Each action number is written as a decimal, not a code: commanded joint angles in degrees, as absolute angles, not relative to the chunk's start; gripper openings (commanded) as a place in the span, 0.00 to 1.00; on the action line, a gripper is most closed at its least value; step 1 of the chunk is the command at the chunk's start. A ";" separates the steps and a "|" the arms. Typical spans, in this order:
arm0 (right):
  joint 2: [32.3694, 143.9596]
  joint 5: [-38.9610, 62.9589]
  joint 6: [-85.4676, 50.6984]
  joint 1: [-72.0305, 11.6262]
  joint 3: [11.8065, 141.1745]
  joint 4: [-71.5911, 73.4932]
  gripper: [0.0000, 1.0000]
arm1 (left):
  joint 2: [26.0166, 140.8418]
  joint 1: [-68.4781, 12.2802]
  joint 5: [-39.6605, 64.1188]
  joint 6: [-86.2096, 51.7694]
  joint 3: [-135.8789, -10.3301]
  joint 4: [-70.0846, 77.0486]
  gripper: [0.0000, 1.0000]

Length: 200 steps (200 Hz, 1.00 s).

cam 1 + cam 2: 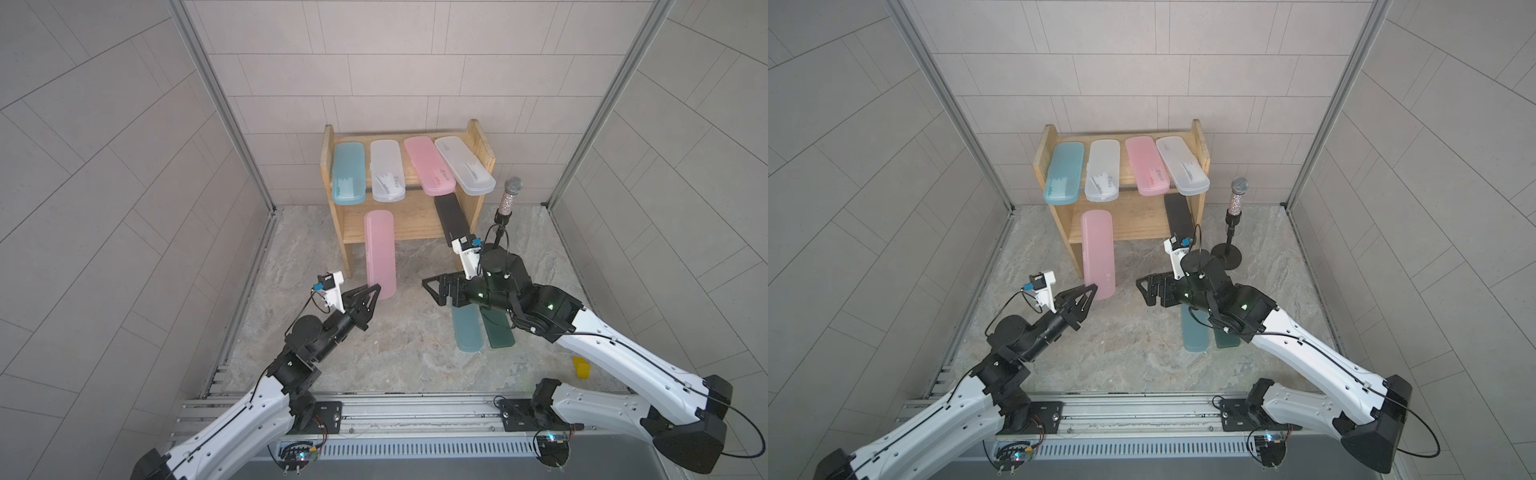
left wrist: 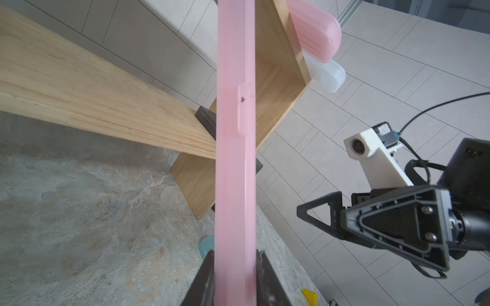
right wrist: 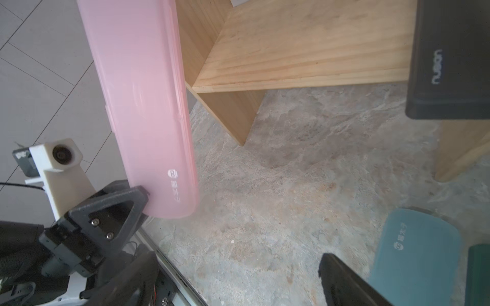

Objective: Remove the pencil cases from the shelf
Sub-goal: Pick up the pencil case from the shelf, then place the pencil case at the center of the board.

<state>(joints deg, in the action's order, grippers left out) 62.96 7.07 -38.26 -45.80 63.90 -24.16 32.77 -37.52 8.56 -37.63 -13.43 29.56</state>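
My left gripper (image 1: 376, 287) is shut on the near end of a pink pencil case (image 1: 379, 253), gripped by its broad faces. The case's far end lies over the left front of the shelf's (image 1: 409, 226) lower tier. Several pencil cases lie on the upper tier: light blue (image 1: 349, 172), frosted white (image 1: 387, 170), pink (image 1: 428, 165) and frosted white (image 1: 464, 165). A black case (image 1: 453, 222) sticks out of the lower tier at the right. My right gripper (image 1: 430, 291) hangs open and empty over the floor (image 3: 233, 265).
A light blue case (image 1: 468, 332) and a dark green case (image 1: 498, 332) lie on the stone floor under my right arm. A glittery microphone (image 1: 509, 199) stands on a black stand right of the shelf. A small yellow block (image 1: 581, 368) sits at the right.
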 commanded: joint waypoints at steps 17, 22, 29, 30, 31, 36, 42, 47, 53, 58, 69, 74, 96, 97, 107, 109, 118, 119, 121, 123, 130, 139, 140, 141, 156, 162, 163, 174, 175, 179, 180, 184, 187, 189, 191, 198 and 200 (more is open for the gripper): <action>68.64 0.26 -37.92 -49.99 70.31 -17.43 1.00 | 29.68 -37.66 10.62 -37.09 -12.02 27.97 0.00; 69.39 -0.10 -37.67 -50.44 70.92 -17.25 1.00 | 29.43 -37.70 10.72 -36.93 -12.12 27.53 0.00; 70.45 -0.49 -37.45 -51.09 71.63 -16.98 1.00 | 28.92 -37.62 11.02 -36.87 -12.05 27.48 0.00; 70.60 -0.60 -37.40 -51.21 71.72 -16.88 1.00 | 28.88 -37.62 11.00 -36.89 -12.04 27.45 0.00; 70.76 -0.65 -37.33 -51.27 71.85 -16.83 1.00 | 28.81 -37.62 11.00 -36.86 -12.04 27.44 0.00; 71.47 -0.80 -37.12 -51.66 72.18 -16.50 1.00 | 28.40 -37.72 10.90 -36.91 -12.02 27.27 0.00; 72.21 -1.08 -36.95 -52.00 72.57 -16.23 1.00 | 28.02 -37.73 10.81 -37.00 -11.96 26.96 0.00; 72.84 -1.26 -36.83 -52.18 72.88 -16.13 1.00 | 27.72 -37.73 10.96 -37.00 -11.96 26.82 0.00; 73.63 -1.66 -36.76 -52.37 73.18 -16.04 1.00 | 27.39 -37.74 11.12 -36.92 -11.95 26.75 0.00; 74.16 -1.89 -36.66 -52.57 73.39 -15.85 1.00 | 27.14 -37.72 11.09 -36.91 -12.00 26.49 0.00; 75.15 -2.23 -36.63 -52.64 73.64 -15.50 1.00 | 26.79 -37.73 11.29 -37.00 -11.95 26.28 0.00; 75.72 -2.26 -36.65 -52.69 73.81 -15.26 1.00 | 26.57 -37.71 11.37 -37.00 -11.96 26.27 0.00; 77.87 -1.52 -36.57 -53.17 74.87 -14.46 1.00 | 26.24 -37.71 11.46 -37.27 -11.87 25.99 0.01; 77.96 -1.46 -36.57 -53.17 74.96 -14.44 1.00 | 26.21 -37.71 11.49 -37.31 -11.82 26.00 0.01; 79.19 -0.80 -36.56 -53.39 75.76 -14.59 1.00 | 26.11 -37.79 11.51 -37.73 -11.58 26.29 0.01; 79.41 -0.64 -36.56 -53.43 75.94 -14.59 1.00 | 26.11 -37.75 11.56 -37.87 -11.53 26.39 0.01; 80.16 -0.02 -36.57 -53.68 76.49 -14.57 1.00 | 25.89 -37.79 11.77 -38.14 -11.31 26.73 0.01; 80.29 -0.01 -36.57 -53.69 76.57 -14.53 1.00 | 25.87 -37.75 11.77 -38.18 -11.28 26.68 0.01; 80.43 0.02 -36.56 -53.76 76.64 -14.47 1.00 | 25.78 -37.76 11.75 -38.29 -11.19 26.71 0.01; 80.53 0.00 -36.56 -53.85 76.64 -14.38 1.00 | 25.74 -37.76 11.75 -38.36 -11.17 26.69 0.01; 80.91 0.07 -36.63 -54.04 76.79 -14.04 1.00 | 25.52 -37.71 11.76 -38.50 -10.96 26.75 0.01; 81.31 0.16 -36.73 -54.23 76.81 -13.56 1.00 | 25.17 -37.75 11.78 -38.67 -10.66 26.71 0.01; 81.35 0.17 -36.78 -54.28 76.81 -13.55 1.00 | 25.15 -37.73 11.78 -38.67 -10.65 26.67 0.01; 81.46 0.17 -36.76 -54.30 76.81 -13.50 1.00 | 25.10 -37.72 11.78 -38.67 -10.64 26.65 0.01; 82.18 0.18 -36.88 -54.49 77.14 -13.24 1.00 | 24.38 -37.71 11.67 -38.67 -10.47 26.04 0.01; 82.49 0.23 -36.83 -54.57 77.40 -13.26 1.00 | 24.09 -37.72 11.68 -38.63 -10.46 25.72 0.01; 82.55 0.21 -36.83 -54.57 77.46 -13.27 1.00 | 24.09 -37.71 11.68 -38.65 -10.46 25.69 0.01; 83.28 0.26 -36.87 -54.66 77.97 -13.36 1.00 | 23.58 -37.74 11.66 -38.67 -10.48 25.33 0.01; 83.35 0.26 -36.85 -54.67 78.01 -13.36 1.00 | 23.57 -37.77 11.67 -38.67 -10.51 25.32 0.01; 83.61 0.26 -36.83 -54.73 78.19 -13.35 1.00 | 23.47 -37.79 11.64 -38.62 -10.56 25.12 0.01; 83.68 0.26 -36.83 -54.74 78.21 -13.35 1.00 | 23.43 -37.75 11.62 -38.65 -10.55 25.04 0.01; 83.95 0.19 -36.84 -54.76 78.37 -13.32 1.00 | 23.32 -37.71 11.67 -38.67 -10.55 24.98 0.01; 84.13 0.23 -36.83 -54.80 78.52 -13.28 1.00 | 23.22 -37.75 11.69 -38.65 -10.55 24.89 0.01; 84.25 0.26 -36.87 -54.83 78.60 -13.27 1.00 | 23.16 -37.74 11.67 -38.67 -10.61 24.79 0.01; 84.39 0.24 -36.90 -54.84 78.65 -13.27 1.00 | 23.11 -37.76 11.68 -38.58 -10.52 24.74 0.01; 84.94 0.18 -36.91 -54.85 78.95 -13.31 1.00 | 22.88 -37.82 11.83 -38.63 -10.55 24.64 0.01; 85.09 0.18 -36.91 -54.85 79.09 -13.35 1.00 | 22.79 -37.78 11.79 -38.66 -10.48 24.62 0.01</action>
<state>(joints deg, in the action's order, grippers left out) 83.66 0.16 -37.32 -54.39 77.43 -13.89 24.10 -37.52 10.98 -38.96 -10.63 23.27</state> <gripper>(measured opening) 0.997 0.248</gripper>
